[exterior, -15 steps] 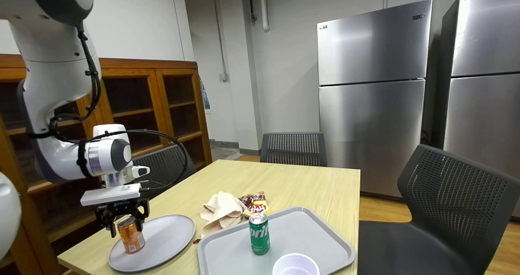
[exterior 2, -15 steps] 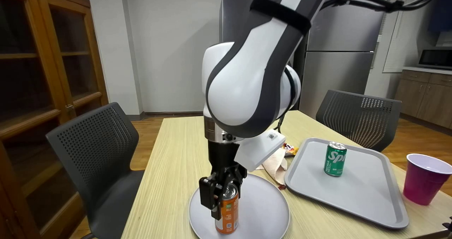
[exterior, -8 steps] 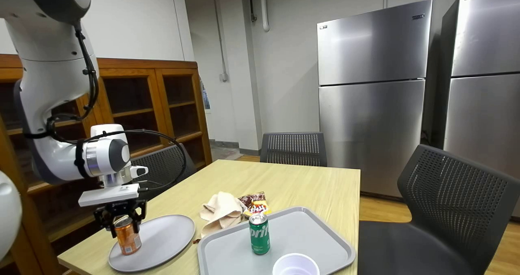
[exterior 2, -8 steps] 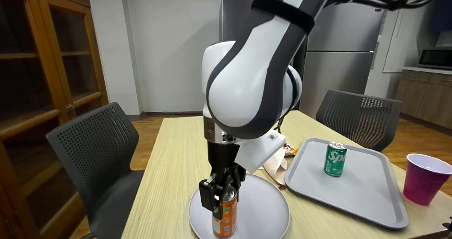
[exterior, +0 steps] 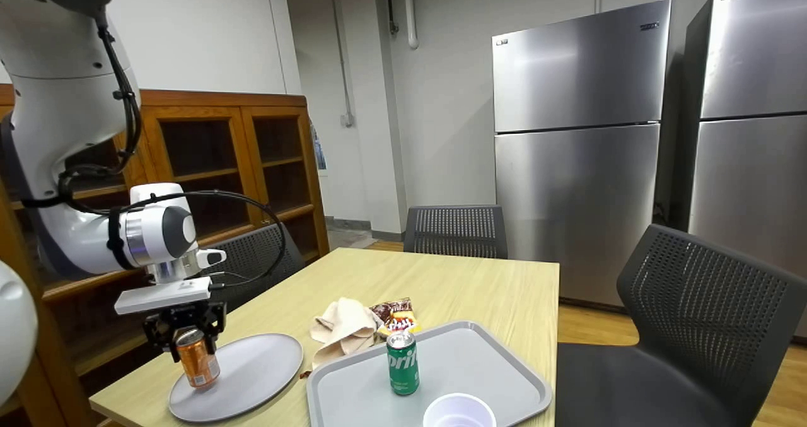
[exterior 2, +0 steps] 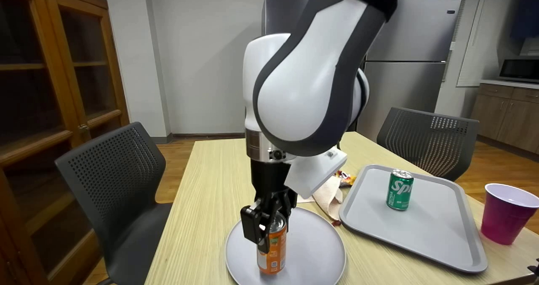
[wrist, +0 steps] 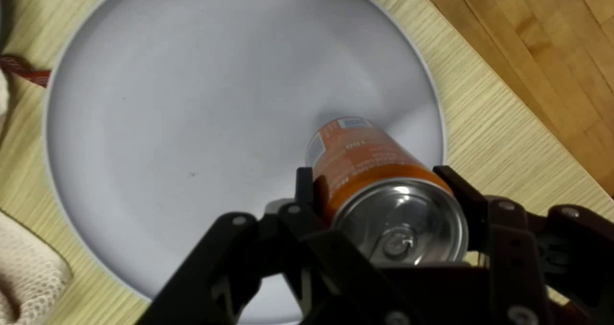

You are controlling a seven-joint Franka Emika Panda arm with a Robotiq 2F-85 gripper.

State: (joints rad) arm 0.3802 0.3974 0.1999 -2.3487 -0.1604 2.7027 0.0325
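Nearest my wrist camera is the silver lid of the orange can (wrist: 379,169), its pull tab showing. The can sits between the 2 fingers (wrist: 304,186) of my gripper (wrist: 379,176), with 1 finger against each side just below the rim; they stand apart by the can's width, so I have hold of it. The gripper body hides the near part of the lid, and the fingers cover strips of the wall. Pale label blocks and small print mark the lower wall; I can make out "100", but the rest is too soft to read. The can leans a little, its base over the grey plate (wrist: 192,99); whether they touch I cannot tell.

Near the plate lies a beige cloth (exterior 2: 330,196), partly behind my arm in an exterior view, with a snack wrapper (exterior: 398,316) next to it. The grey tray (exterior 2: 421,234) carries an upright green can (exterior 2: 399,192). A purple cup (exterior 2: 505,217) stands beside the tray. Past the table (exterior: 454,294) are a dark grey chair (exterior: 455,231) and 2 steel refrigerators (exterior: 577,168), the nearer 1 cut off by the frame.
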